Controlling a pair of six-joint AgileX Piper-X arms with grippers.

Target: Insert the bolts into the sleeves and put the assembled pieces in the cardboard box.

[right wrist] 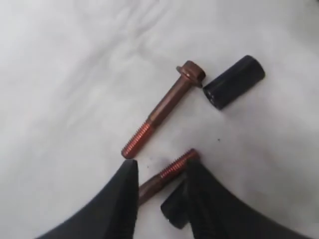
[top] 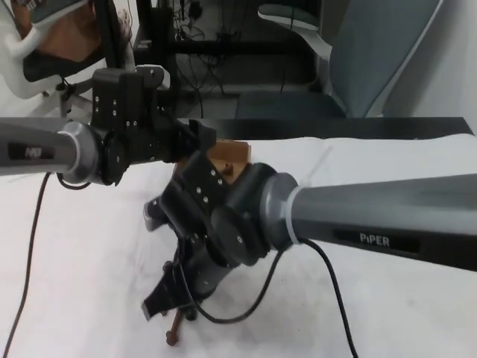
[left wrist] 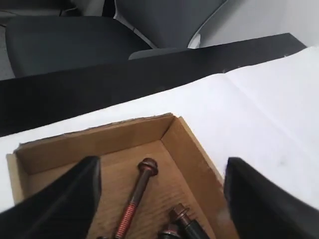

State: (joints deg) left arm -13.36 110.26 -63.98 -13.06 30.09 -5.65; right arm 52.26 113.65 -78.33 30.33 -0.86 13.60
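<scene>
The cardboard box [left wrist: 189, 144] lies under my left gripper [left wrist: 163, 162], which is open wide above it. Inside it are a copper bolt [left wrist: 137, 196] and the heads of two more pieces [left wrist: 180, 219]. In the high view the left gripper [top: 203, 140] hangs over the box [top: 232, 153]. My right gripper [right wrist: 160, 169] is open just over the white cloth, with a bolt [right wrist: 167, 174] lying slantwise between its fingers and a black sleeve [right wrist: 172, 211] beside it. A second bolt [right wrist: 162, 107] and another black sleeve [right wrist: 234, 82] lie further out. The right gripper [top: 168, 302] points down over a bolt [top: 175, 330].
A white cloth [top: 387, 313] covers the bench, with bare cloth to the right and left of the arms. A black strip [left wrist: 99, 79] edges the far side of the bench, and office chairs [top: 373, 52] stand behind it. A cable [top: 30, 246] trails across the left.
</scene>
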